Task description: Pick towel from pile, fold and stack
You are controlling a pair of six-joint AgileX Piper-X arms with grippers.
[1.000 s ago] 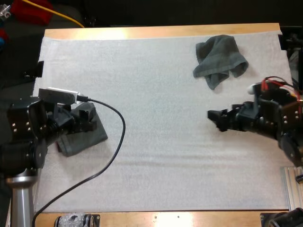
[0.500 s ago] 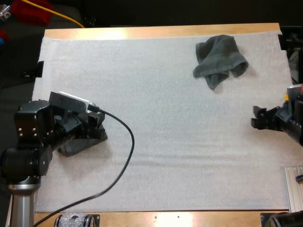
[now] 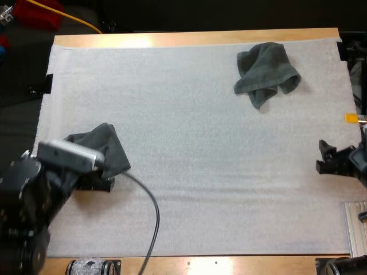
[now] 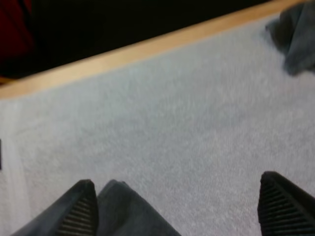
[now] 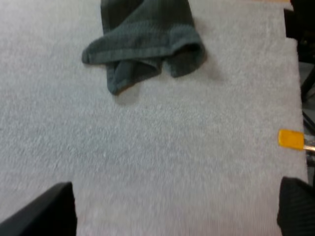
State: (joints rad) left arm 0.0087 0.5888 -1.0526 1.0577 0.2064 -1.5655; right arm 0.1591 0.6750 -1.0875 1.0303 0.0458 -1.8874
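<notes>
A folded dark grey-green towel (image 3: 102, 149) lies flat at the left of the white mat (image 3: 189, 143). My left gripper (image 3: 96, 182) sits just behind its near edge. The left wrist view shows that gripper (image 4: 177, 183) open, its fingers wide apart, with a corner of the folded towel (image 4: 125, 214) beside one finger. A crumpled towel (image 3: 266, 67) lies at the far right of the mat, also seen beyond the left gripper (image 4: 297, 34). My right gripper (image 3: 328, 157) stands open near the mat's right edge. The right wrist view has the crumpled towel (image 5: 145, 42) well ahead of the open right gripper (image 5: 172, 216).
The wooden table edge (image 3: 195, 39) runs along the far side, with dark space beyond. A metal rail (image 3: 355, 226) sits at the near right corner. Bare mat stretches across the middle between the two towels.
My left arm has drawn back toward the near edge, uncovering the folded towel. My right arm has withdrawn from the mat's middle right to its right edge.
</notes>
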